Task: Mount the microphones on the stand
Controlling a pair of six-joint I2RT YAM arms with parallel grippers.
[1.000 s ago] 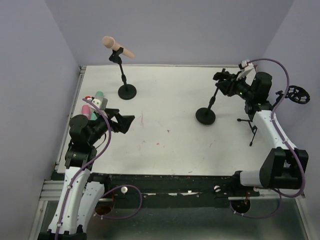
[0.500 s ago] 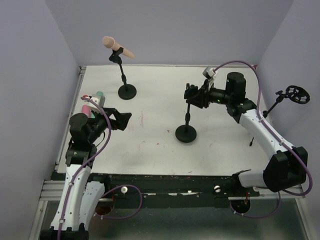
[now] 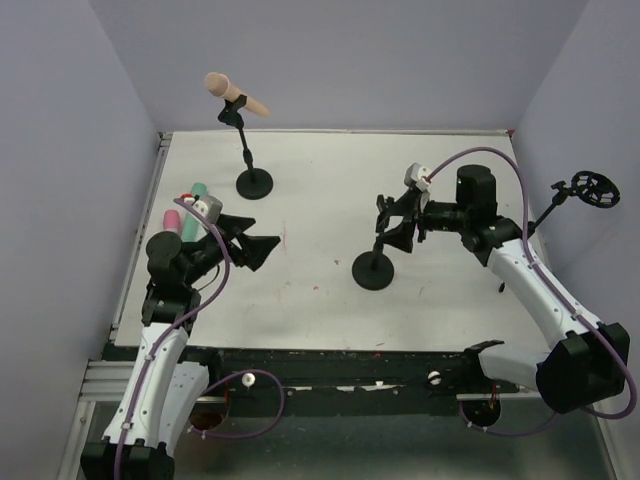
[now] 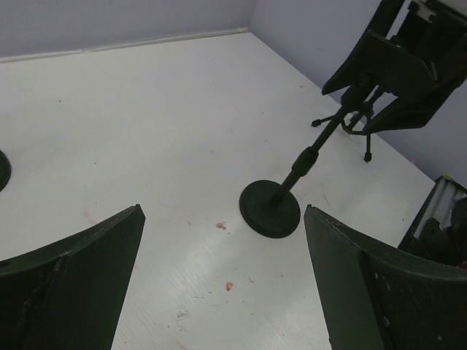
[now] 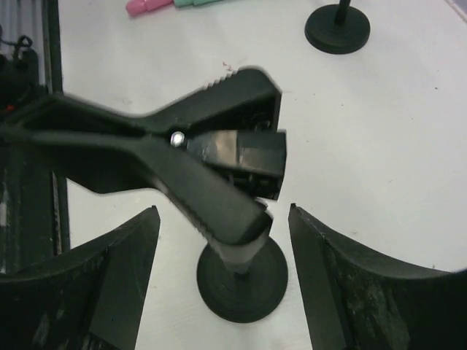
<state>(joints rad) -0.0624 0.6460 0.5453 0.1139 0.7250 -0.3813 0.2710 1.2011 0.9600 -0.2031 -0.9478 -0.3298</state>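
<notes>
At the table's 11 o'clock: the peach mic (image 3: 226, 90) sits clipped atop the back stand (image 3: 247, 150), head toward 9 o'clock, handle toward 3 o'clock.
Table (image 3: 330, 160): white, with faint red marks.
Pink mic (image 3: 172, 219): lies at the 9 o'clock edge, partly hidden behind the left arm.
Green mic (image 3: 198, 189): lies just beyond the pink one, toward 10 o'clock. I cannot tell whether the two touch.
Middle stand (image 3: 373, 270): round base a little toward 4 o'clock from the centre, pole leaning toward 1 o'clock, with no mic in it.
Clip (image 5: 219, 157): black spring clamp on top of the middle stand, its handles pointing toward 9 o'clock in the wrist view.
Right gripper (image 3: 395, 222): level with the clip, reaching in from 3 o'clock. Fingers are spread wide either side of it, with table showing in both gaps.
Left gripper (image 3: 262, 250): above the table toward 8 o'clock, pointing toward the middle stand. Fingers are spread wide with nothing between them, well apart from both loose mics.
Third stand (image 3: 590, 188): on the table at the 3 o'clock edge, with a ring-shaped head.
</notes>
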